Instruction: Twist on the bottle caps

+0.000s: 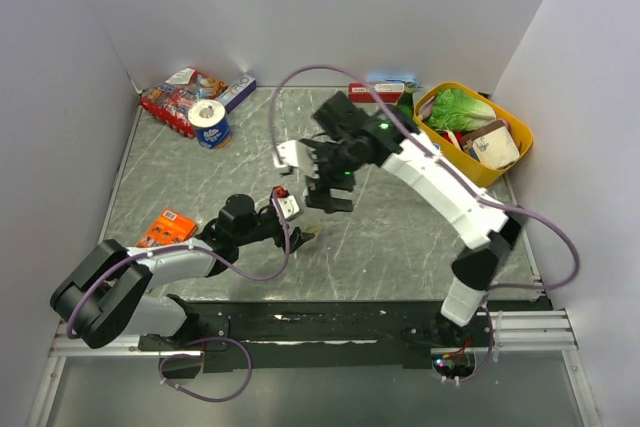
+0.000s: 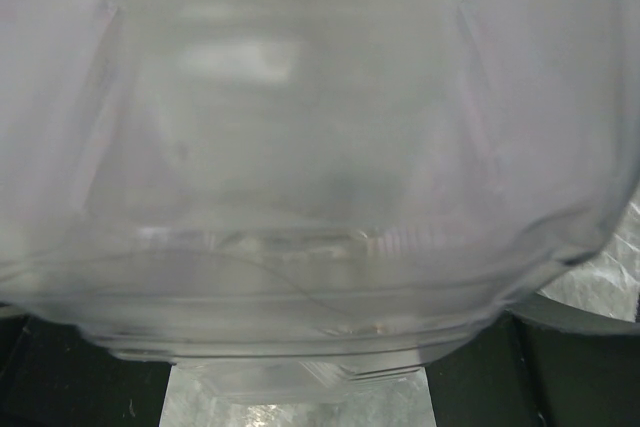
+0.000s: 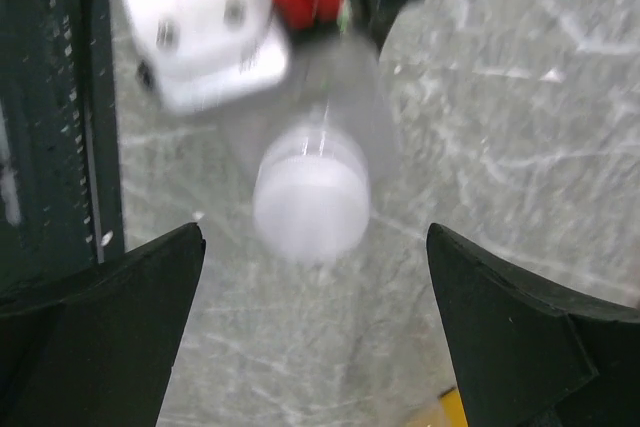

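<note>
Bottle [image 2: 320, 197] clear smooth plastic, slightly cloudy. Cap [image 3: 312, 202] white matt plastic. Table [image 1: 400, 237] grey stone-look, scratched, faint sheen. Far right basket [image 1: 478, 169] glossy yellow plastic. Far left snack pack [image 1: 170, 102] shiny wrapper.

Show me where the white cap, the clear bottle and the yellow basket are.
white cap [image 3: 312, 202], right wrist view, middle of its top.
clear bottle [image 2: 300, 197], left wrist view, its side wall.
yellow basket [image 1: 505, 165], top view, its outer wall.

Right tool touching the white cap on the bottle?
Apart. Right wrist view: the right tool stands open, with bare table showing on both sides between it and the white cap on the clear bottle.
</note>
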`<act>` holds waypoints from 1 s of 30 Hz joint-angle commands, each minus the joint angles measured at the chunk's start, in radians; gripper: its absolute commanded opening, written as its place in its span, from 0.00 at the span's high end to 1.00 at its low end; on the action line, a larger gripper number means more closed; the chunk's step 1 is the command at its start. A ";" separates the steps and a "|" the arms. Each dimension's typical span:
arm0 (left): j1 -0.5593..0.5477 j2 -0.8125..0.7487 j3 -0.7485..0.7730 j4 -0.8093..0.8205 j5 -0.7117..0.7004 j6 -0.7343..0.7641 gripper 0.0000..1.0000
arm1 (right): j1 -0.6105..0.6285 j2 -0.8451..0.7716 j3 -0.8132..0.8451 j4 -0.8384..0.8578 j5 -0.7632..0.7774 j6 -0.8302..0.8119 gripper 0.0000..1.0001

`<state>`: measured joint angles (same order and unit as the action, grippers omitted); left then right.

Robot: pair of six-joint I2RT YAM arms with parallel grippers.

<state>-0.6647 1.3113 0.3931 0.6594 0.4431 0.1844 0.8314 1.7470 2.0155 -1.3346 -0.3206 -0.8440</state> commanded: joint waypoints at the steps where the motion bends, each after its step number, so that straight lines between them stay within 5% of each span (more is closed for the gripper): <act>1: 0.004 -0.026 0.049 -0.020 0.071 0.027 0.99 | -0.089 -0.209 -0.156 -0.146 -0.116 -0.064 0.00; 6: 0.007 -0.037 0.064 -0.115 0.141 0.092 0.99 | -0.086 -0.380 -0.283 -0.011 -0.169 -0.220 0.01; 14: 0.007 -0.021 0.125 -0.325 0.270 0.256 0.99 | -0.020 -0.400 -0.370 0.201 -0.210 -0.371 0.24; 30: 0.008 -0.015 0.216 -0.458 0.293 0.322 0.99 | 0.011 -0.307 -0.346 0.034 -0.279 -0.575 0.27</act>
<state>-0.6598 1.3056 0.5472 0.1749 0.6853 0.4850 0.8337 1.4525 1.6566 -1.2572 -0.5713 -1.3548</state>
